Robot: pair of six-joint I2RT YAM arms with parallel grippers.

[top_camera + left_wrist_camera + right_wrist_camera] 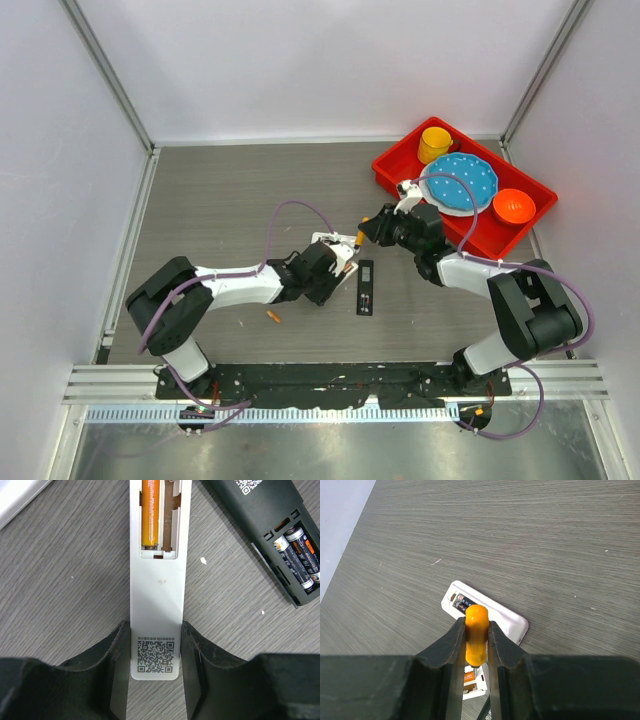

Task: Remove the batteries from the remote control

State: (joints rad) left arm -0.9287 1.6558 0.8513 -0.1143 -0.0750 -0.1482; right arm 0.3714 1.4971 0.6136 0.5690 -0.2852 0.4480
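L gripper [155, 647] clamps the white remote [159, 595] by its sides at the QR end, probably to steady it near the table centre. Its open bay shows one orange battery [150, 512] beyond the fingers; the slot beside is empty. R gripper [476, 626] is closed on the screwdriver [477, 616] handle. The tip is hidden, so contact w/ the battery is unclear. The black remote [260, 510] holds two dark batteries [300, 555].

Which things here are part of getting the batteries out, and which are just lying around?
In use: white remote, orange battery inside it, black remote, its dark batteries, orange-handled screwdriver, loose orange battery.
Lying about: red bin, yellow cup, blue plate, orange bowl.
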